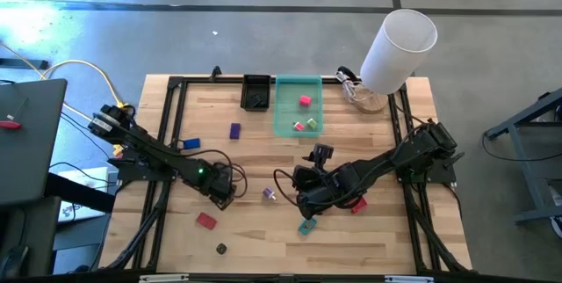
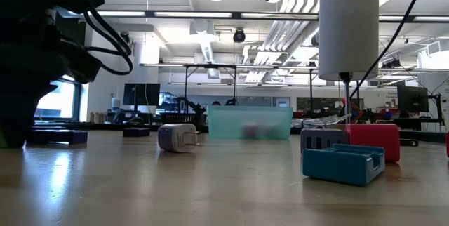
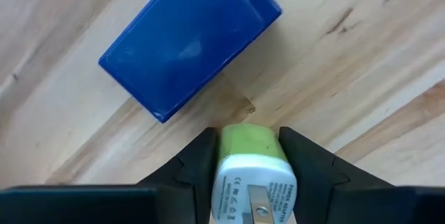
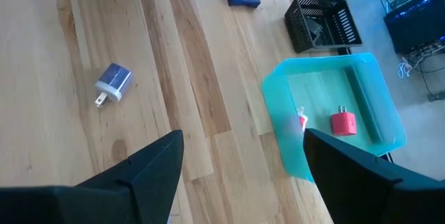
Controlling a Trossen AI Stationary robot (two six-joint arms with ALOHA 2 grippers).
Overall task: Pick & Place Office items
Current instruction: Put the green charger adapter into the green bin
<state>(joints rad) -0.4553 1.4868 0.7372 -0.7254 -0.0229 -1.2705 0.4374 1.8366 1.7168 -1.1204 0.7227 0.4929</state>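
In the left wrist view a green-and-white plug charger (image 3: 252, 165) sits between the fingers of my left gripper (image 3: 247, 133), which points down at the table's near left (image 1: 221, 193) and is shut on it. A blue block (image 3: 188, 40) lies on the wood just beyond. My right gripper (image 4: 240, 175) hovers open over the table's middle (image 1: 307, 202), holding nothing. Loose on the wood lie a purple-and-white charger (image 1: 269, 193), a red block (image 1: 206, 221), a teal block (image 1: 306, 226), another red piece (image 1: 358, 204), a purple piece (image 1: 234, 130) and a blue one (image 1: 191, 143). My left gripper pinches the green-and-white charger by its two opposite green sides (image 3: 226, 147) between the two fingers (image 3: 201, 161). The fingers come from above, pointing down. The charger's white pronged face (image 3: 254, 196) is turned toward the wrist. It still rests on the wood.
A translucent green tray (image 1: 283, 107) at the far middle holds a pink piece (image 1: 305, 100) and two small ones. A small black tray (image 1: 255, 92) stands to its left, and a big white cylinder (image 1: 399, 50) at the far right. A small black piece (image 1: 221, 249) lies near the front edge.
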